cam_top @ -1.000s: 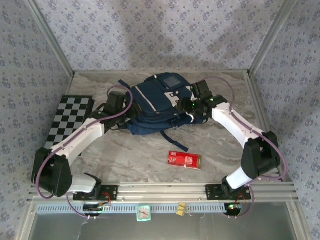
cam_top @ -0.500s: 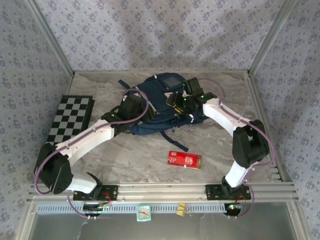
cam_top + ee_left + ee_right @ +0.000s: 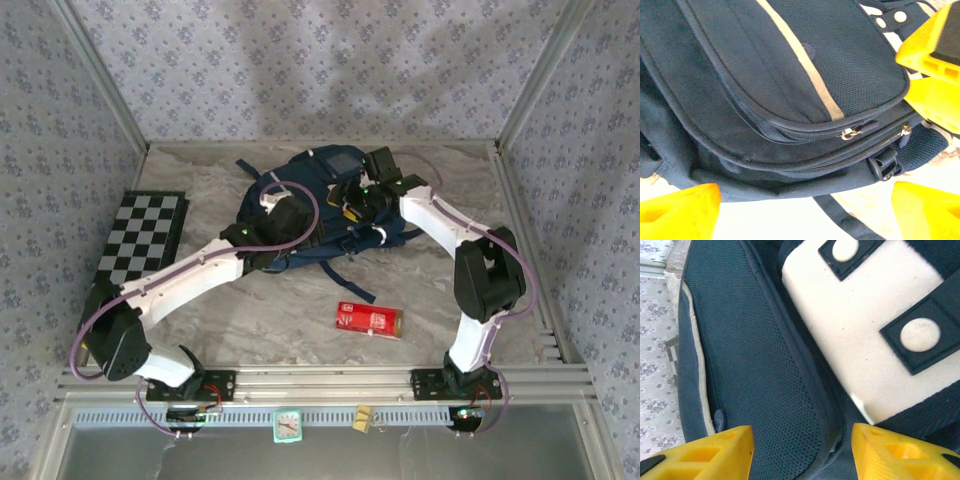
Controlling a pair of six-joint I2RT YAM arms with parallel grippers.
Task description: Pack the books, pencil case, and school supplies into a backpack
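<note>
The left arm (image 3: 190,270) and right arm (image 3: 440,215) bent inward over the navy fabric backpack (image 3: 318,180) at the back of the marbled counter (image 3: 250,310). The left jaws stood wide open above its zipped pockets. The right jaws hung open over its mesh panel. A red box (image 3: 368,319) lay nearer, well apart. Patterned walls stood around.

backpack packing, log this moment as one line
left gripper open over backpack | right gripper open over backpack front | red box on table, unpacked

Matt navy cloth backpack (image 3: 740,75), fine mesh weave under the right claw (image 3: 800,445), whose fingers (image 3: 705,455) are smooth yellow plastic; worktop (image 3: 250,320) smooth, marbled, stone-like.
</note>
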